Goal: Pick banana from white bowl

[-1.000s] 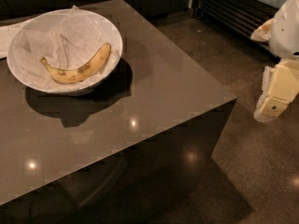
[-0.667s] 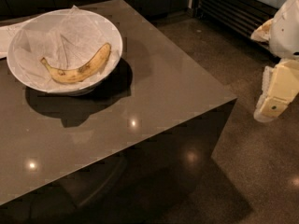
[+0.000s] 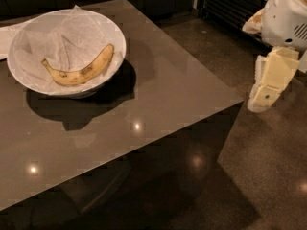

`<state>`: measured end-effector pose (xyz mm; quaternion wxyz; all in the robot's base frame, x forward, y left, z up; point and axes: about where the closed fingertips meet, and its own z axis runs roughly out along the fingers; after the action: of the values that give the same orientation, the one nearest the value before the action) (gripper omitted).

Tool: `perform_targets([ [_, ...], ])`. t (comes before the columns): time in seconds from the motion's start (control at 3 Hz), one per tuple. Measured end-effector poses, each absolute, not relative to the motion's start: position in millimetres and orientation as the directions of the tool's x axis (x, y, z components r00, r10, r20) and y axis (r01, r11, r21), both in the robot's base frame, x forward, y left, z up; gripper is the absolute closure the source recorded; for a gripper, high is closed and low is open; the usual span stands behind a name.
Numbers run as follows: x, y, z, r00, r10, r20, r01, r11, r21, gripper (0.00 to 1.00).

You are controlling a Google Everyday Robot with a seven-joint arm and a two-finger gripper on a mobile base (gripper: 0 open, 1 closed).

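Observation:
A speckled yellow banana [image 3: 80, 69] lies curved inside the wide white bowl [image 3: 29, 83], which is lined with crinkled white paper and stands at the far left of the dark table [image 3: 158, 85]. My gripper [image 3: 263, 97] hangs on the cream-coloured arm at the far right. It is off the table's right edge, over the floor and well apart from the bowl. It holds nothing that I can see.
A flat white paper sheet [image 3: 5, 37] lies at the table's left edge behind the bowl. The table's right corner [image 3: 240, 99] is close to my gripper. Dark polished floor [image 3: 268, 176] runs to the right, with a dark slatted unit [image 3: 230, 6] at the back.
My gripper and arm have shifted slightly left, toward the table's corner. The banana and bowl have not moved.

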<state>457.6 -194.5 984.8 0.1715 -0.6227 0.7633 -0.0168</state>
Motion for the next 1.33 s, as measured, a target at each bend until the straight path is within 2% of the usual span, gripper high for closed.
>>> perform_targets([
  [1.33, 508, -140, 980, -0.026, -0.971, -0.240, -0.970, 0.083, -0.229, 0.00],
])
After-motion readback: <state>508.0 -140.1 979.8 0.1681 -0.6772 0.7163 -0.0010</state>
